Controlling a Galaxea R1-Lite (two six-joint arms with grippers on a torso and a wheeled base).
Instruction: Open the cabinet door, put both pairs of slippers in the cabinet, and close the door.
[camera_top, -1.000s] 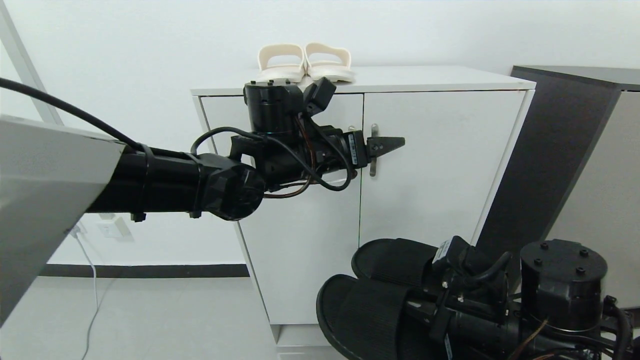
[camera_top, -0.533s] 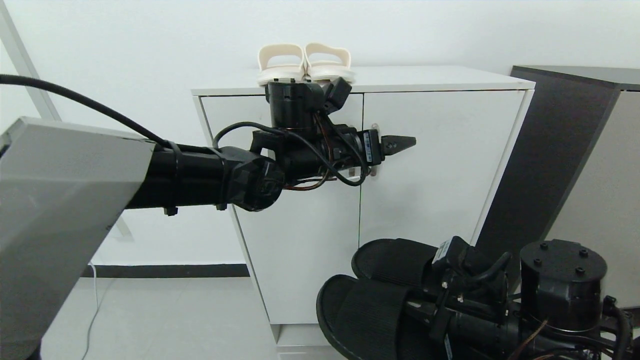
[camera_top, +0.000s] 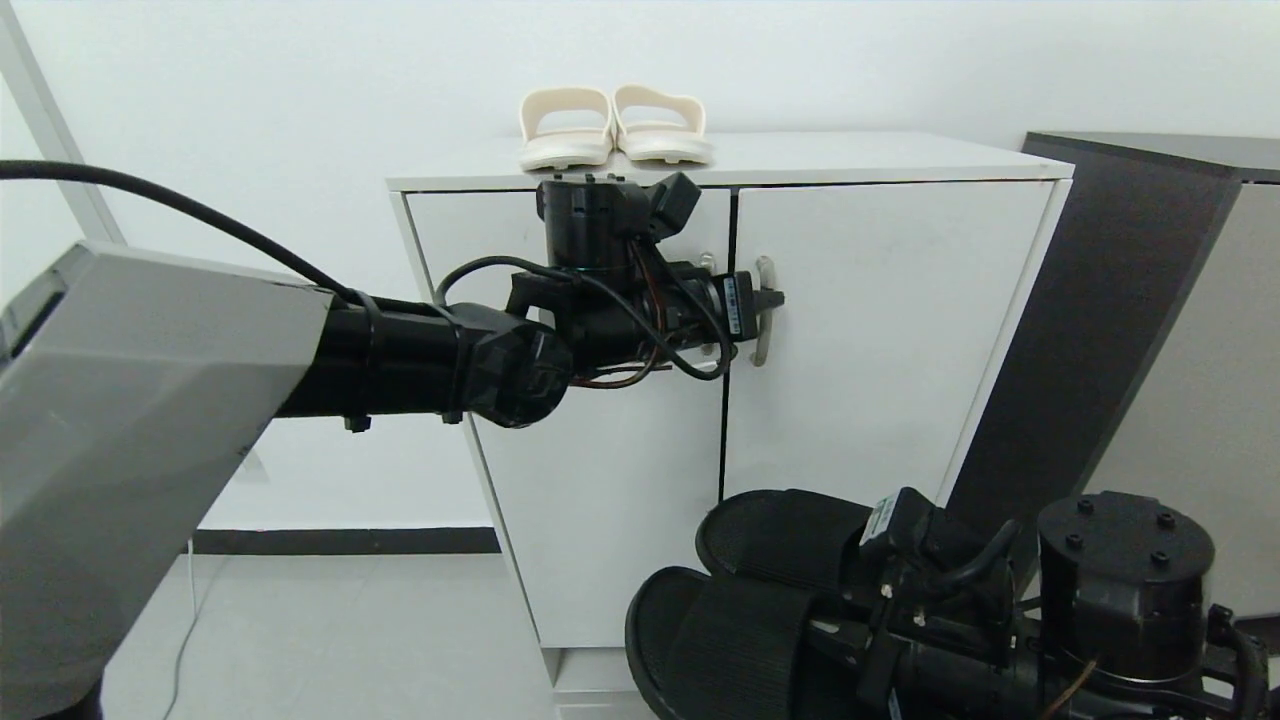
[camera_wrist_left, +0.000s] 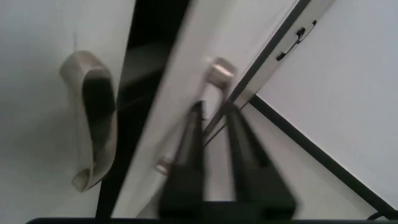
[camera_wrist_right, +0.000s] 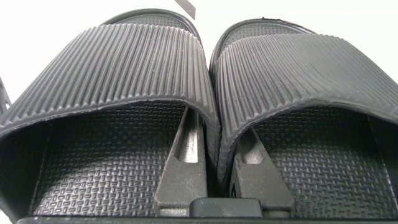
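**Head view.** Shows a white 2-door cabinet (camera_top: 880, 330) with a narrow dark gap between the doors. Shows 1 pair of beige slippers (camera_top: 615, 125) side by side on the cabinet top. Places the left gripper (camera_top: 772, 298) in front of the curved metal handle (camera_top: 764, 335) on the right-hand door; jaw state: cannot tell. Places the right gripper (camera_top: 850, 620) low before the cabinet, carrying 1 pair of black slippers (camera_top: 745, 600).

**Left wrist view.** Shows a curved handle (camera_wrist_left: 93, 124) on one side of the dark gap and a post-mounted handle (camera_wrist_left: 217, 71) on the other, nearer the gripper.

**Right wrist view.** Shows 1 finger (camera_wrist_right: 183, 168) inside each black slipper, jaws clamped on the 2 adjoining side walls.
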